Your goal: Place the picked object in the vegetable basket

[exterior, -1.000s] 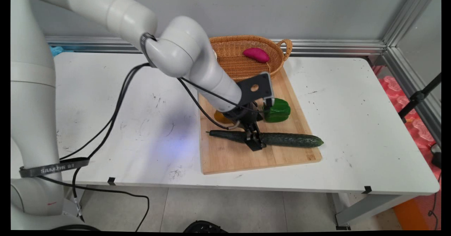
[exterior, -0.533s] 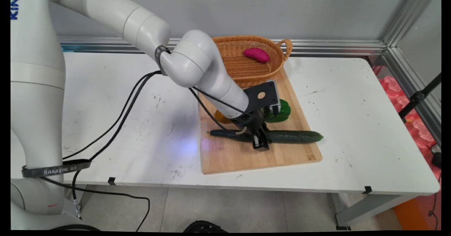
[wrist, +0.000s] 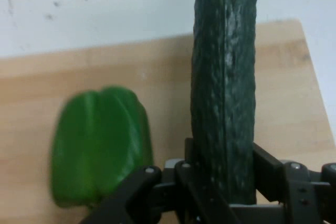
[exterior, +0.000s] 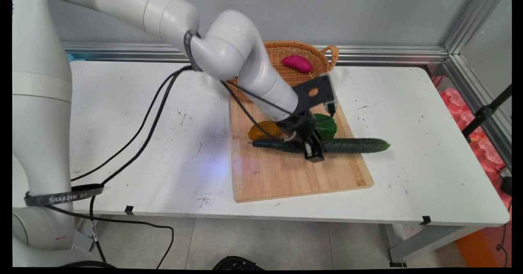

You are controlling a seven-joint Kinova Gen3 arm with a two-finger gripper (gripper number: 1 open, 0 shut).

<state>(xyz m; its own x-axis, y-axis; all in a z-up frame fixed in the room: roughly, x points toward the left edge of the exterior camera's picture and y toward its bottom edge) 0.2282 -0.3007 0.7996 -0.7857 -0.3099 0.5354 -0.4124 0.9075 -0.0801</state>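
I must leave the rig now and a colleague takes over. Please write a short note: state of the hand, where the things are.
Hand: shut on the cucumber, gripped near its middle, lifted off the cutting board; its right end juts past the board's edge.
Green pepper and an orange piece lie on the board, just behind the cucumber.
Wicker basket stands at the board's far end, a pink item inside.

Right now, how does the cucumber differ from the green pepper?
The cucumber is long, thin and dark green; the pepper is short, blocky and brighter green. The cucumber is clamped in the gripper, raised off the cutting board with its tip past the board's edge; the pepper rests on the board, untouched. Both are green vegetables.
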